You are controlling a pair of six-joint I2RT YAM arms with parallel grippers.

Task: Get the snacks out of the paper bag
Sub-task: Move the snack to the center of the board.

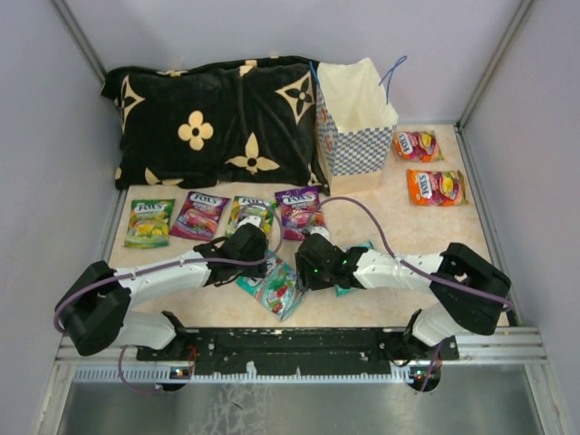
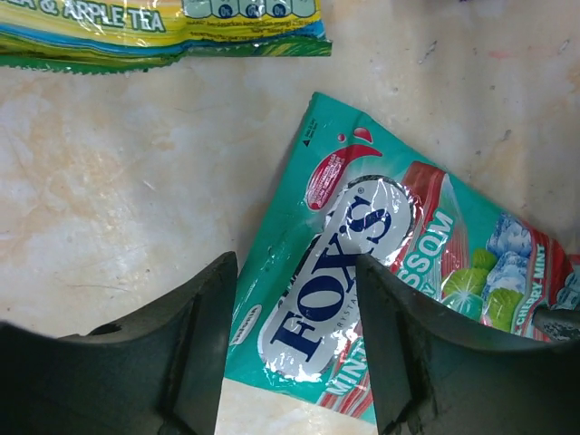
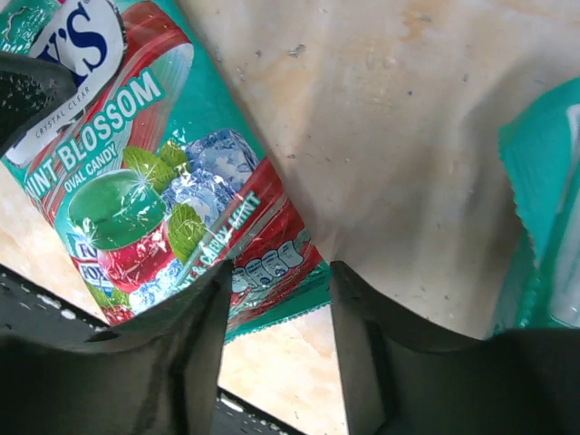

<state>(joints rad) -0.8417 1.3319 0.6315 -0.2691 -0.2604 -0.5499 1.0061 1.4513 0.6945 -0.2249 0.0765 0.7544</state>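
Note:
A teal mint snack packet (image 1: 276,288) lies flat near the table's front. My left gripper (image 1: 256,265) is open just above it; its fingers straddle the "FOX'S" label (image 2: 335,272), gripper midpoint (image 2: 294,349). My right gripper (image 1: 299,272) is open at the same packet's other end (image 3: 136,181), its bottom corner between the fingers, gripper midpoint (image 3: 276,317). A second teal packet (image 3: 544,208) lies mostly under the right arm (image 1: 364,246). The checkered paper bag (image 1: 353,127) stands upright at the back. Green (image 1: 149,222), magenta (image 1: 198,215), green (image 1: 249,213) and purple (image 1: 299,210) packets lie in a row.
Two orange packets (image 1: 417,145) (image 1: 437,187) lie right of the bag. A black cushion with tan flowers (image 1: 213,122) fills the back left. A yellow-green packet's edge (image 2: 163,32) shows ahead of the left gripper. Grey walls enclose the table; a metal rail (image 1: 299,340) runs along the front.

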